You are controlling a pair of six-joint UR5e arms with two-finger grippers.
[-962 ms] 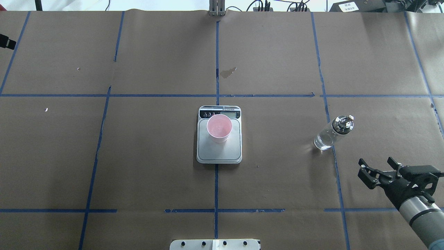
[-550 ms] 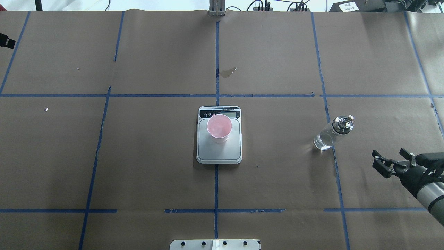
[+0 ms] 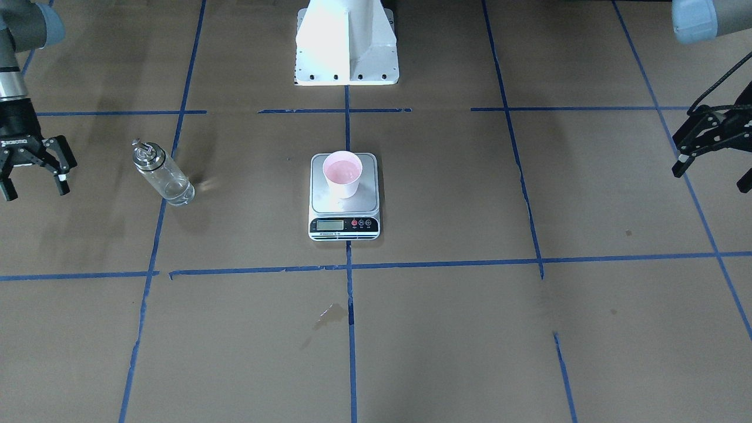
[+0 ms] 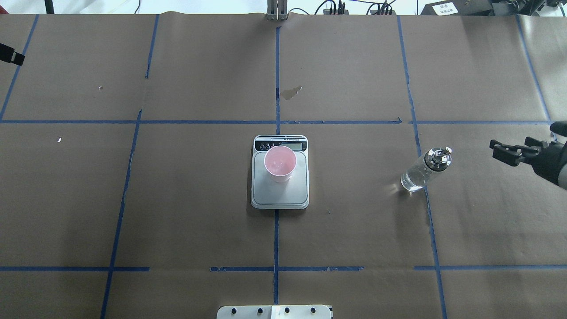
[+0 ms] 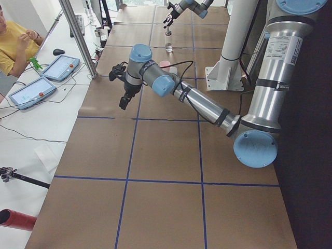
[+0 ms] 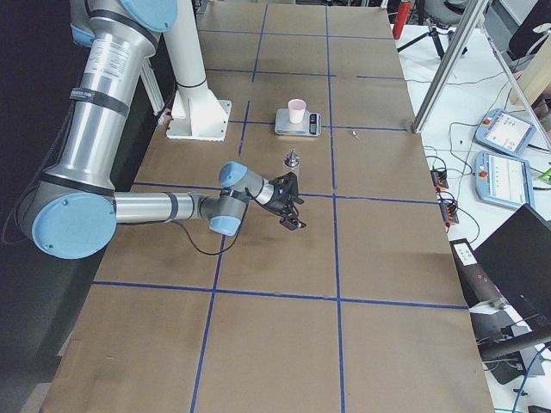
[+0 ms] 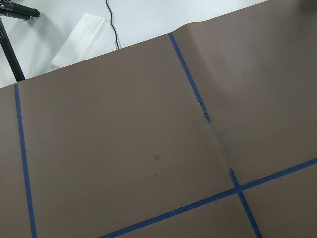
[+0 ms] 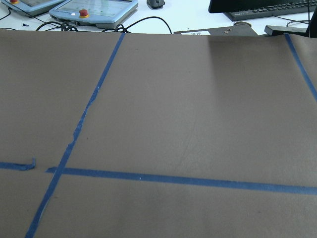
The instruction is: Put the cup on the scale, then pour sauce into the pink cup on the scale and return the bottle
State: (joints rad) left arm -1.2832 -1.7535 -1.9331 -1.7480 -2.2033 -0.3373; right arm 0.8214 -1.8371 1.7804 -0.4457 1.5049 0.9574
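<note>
The pink cup (image 4: 280, 163) stands upright on the scale (image 4: 280, 197) at the table's middle; both also show in the front view, cup (image 3: 343, 172) on scale (image 3: 320, 202). The clear glass bottle (image 4: 420, 173) with a silver cap stands on the paper to the right, some clear sauce in its base; it also shows in the front view (image 3: 161, 174). My right gripper (image 4: 509, 149) is open and empty, to the right of the bottle and apart from it, as the front view (image 3: 33, 189) also shows. My left gripper (image 3: 711, 179) is open and empty at the far left edge.
Brown paper with blue tape lines (image 4: 277, 122) covers the table. A small stain (image 4: 290, 92) lies beyond the scale. The robot's white base (image 3: 346, 41) stands in front of the scale. Both wrist views show mostly paper and tape. Tablets (image 6: 504, 163) lie on the operators' side.
My right gripper has moved away from the robot and to the right, from near the front tape line to level with the bottle's cap. Bottle, cup and scale have not moved.
</note>
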